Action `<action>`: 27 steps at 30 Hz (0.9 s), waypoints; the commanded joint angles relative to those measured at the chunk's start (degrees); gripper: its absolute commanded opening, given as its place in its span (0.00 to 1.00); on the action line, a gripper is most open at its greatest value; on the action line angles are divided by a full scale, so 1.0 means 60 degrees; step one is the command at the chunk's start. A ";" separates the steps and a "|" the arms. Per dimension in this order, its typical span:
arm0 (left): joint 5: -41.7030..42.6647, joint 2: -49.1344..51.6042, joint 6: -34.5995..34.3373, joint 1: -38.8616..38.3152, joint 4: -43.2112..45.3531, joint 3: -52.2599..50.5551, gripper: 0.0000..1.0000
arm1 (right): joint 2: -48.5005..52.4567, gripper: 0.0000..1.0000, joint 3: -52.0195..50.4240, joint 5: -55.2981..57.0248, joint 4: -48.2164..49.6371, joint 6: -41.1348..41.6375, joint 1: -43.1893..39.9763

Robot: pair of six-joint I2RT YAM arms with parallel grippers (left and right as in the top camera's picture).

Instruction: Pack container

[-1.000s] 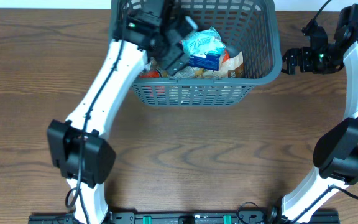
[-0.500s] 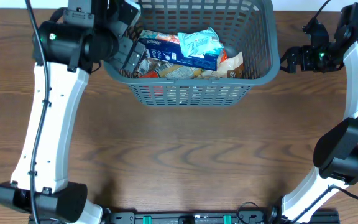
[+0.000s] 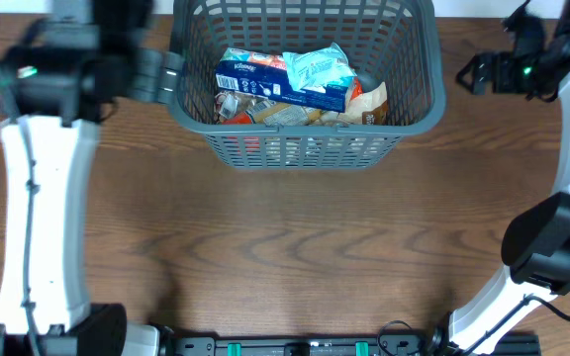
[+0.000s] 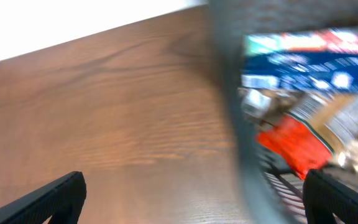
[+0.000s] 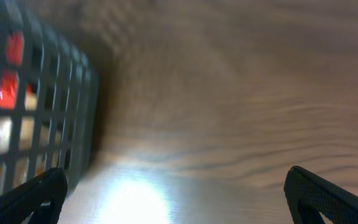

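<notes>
The container, a dark grey lattice basket (image 3: 305, 148), stands at the back middle of the table. It holds a blue tissue pack (image 3: 250, 71), a pale blue bag (image 3: 317, 67), a red packet (image 3: 240, 116) and a brown-and-white bag (image 3: 369, 99). My left gripper (image 3: 164, 77) is blurred, just outside the basket's left wall, open and empty. In the left wrist view its jaws (image 4: 191, 199) are spread wide over bare wood beside the blurred basket rim (image 4: 238, 130). My right gripper (image 3: 471, 74) is right of the basket, open and empty (image 5: 176, 202), with the basket wall (image 5: 42, 106) to its left.
The brown wooden table (image 3: 285, 247) spreads in front of the basket. The table's back edge meets a white surface in the left wrist view (image 4: 55, 25). A bright glare patch lies on the wood under the right gripper (image 5: 132, 199).
My left arm has swung out of the basket and to the left, and now sits outside its left wall. My right gripper has shifted slightly up and to the right.
</notes>
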 commanded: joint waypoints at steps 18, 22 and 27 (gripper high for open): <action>-0.0098 -0.2605 -0.1082 0.1337 -0.0863 -0.2204 0.99 | -0.2801 0.99 0.0521 0.1071 -0.2951 0.1056 0.0240; 0.0492 -0.3646 -0.1075 0.1337 -0.0157 -0.4018 0.99 | -0.3442 0.99 -0.0182 0.1118 -0.3468 0.1049 0.0495; 0.1100 -0.5064 -0.1078 0.1337 0.0612 -0.6124 0.99 | -0.5016 0.99 -0.2222 0.1147 -0.3005 0.1231 0.1027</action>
